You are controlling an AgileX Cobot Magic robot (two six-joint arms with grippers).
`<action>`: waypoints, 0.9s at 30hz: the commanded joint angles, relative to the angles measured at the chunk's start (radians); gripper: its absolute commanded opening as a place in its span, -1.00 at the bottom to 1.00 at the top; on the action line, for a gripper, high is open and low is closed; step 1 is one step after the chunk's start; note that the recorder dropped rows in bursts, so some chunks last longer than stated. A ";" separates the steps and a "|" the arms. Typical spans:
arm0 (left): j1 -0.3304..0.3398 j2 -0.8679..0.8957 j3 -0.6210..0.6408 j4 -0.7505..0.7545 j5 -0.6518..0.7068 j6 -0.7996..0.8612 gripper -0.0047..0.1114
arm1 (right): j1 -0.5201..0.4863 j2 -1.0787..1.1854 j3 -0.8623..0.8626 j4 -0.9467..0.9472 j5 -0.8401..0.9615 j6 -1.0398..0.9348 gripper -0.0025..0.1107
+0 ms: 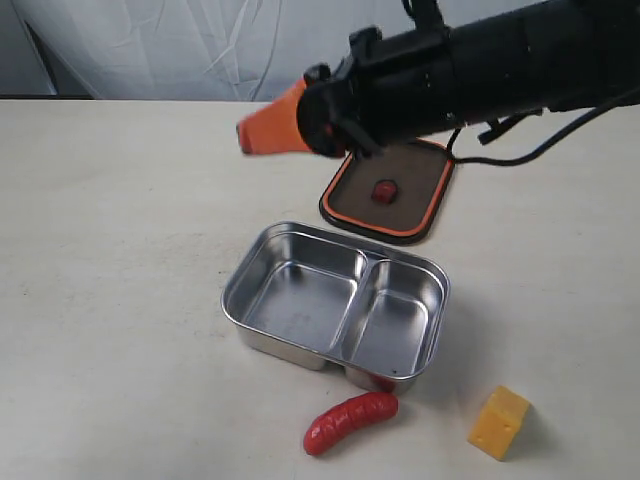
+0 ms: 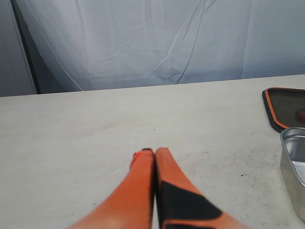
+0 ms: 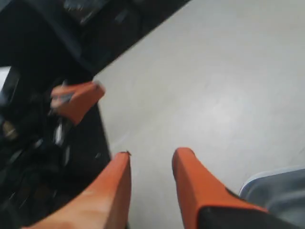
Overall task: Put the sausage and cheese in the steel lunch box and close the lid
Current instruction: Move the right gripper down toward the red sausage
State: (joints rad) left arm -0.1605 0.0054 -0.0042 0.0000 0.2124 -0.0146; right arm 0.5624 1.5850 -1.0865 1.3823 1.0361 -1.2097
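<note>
1. Pictured low in the frame, outside the shiny steel lunch box (image 1: 230, 300): the red toy sausage (image 1: 350, 421) and yellow-orange cheese wedge (image 1: 498, 422).
2. Both empty, the left claw (image 2: 153, 151) is closed and the right claw (image 3: 152, 153) parted; a sausage grasp is needed first.

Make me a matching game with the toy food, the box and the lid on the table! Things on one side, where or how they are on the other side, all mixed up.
Things:
1. glossy red ridged toy sausage
2. yellow-orange toy cheese wedge
3. shiny steel two-compartment lunch box
4. dark translucent lid with orange rim

Places or states (exterior view):
A. open and empty
B. lying behind the box, orange seal facing up
C. on the table, just in front of the box
D. front right, apart from the box

Pairs: 1-C, 2-D, 3-A, 4-B
</note>
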 commanded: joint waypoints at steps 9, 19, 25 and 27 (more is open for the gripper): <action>0.001 -0.005 0.004 -0.006 -0.009 -0.001 -0.91 | -0.003 -0.005 0.004 -1.051 -0.092 1.010 -0.38; 0.001 -0.005 0.004 -0.006 -0.009 -0.001 -0.91 | -0.001 -0.018 0.034 -1.171 -0.220 1.257 -0.38; 0.001 -0.005 0.004 -0.006 -0.009 -0.001 -0.91 | -0.001 -0.196 0.274 -1.128 -0.307 1.273 -0.38; 0.001 -0.005 0.004 -0.006 -0.009 -0.001 -0.91 | -0.001 -0.302 0.354 -1.091 -0.340 1.273 -0.38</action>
State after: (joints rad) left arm -0.1605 0.0054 -0.0042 0.0000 0.2124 -0.0146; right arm 0.5624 1.3962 -0.8184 0.2541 0.7441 0.0591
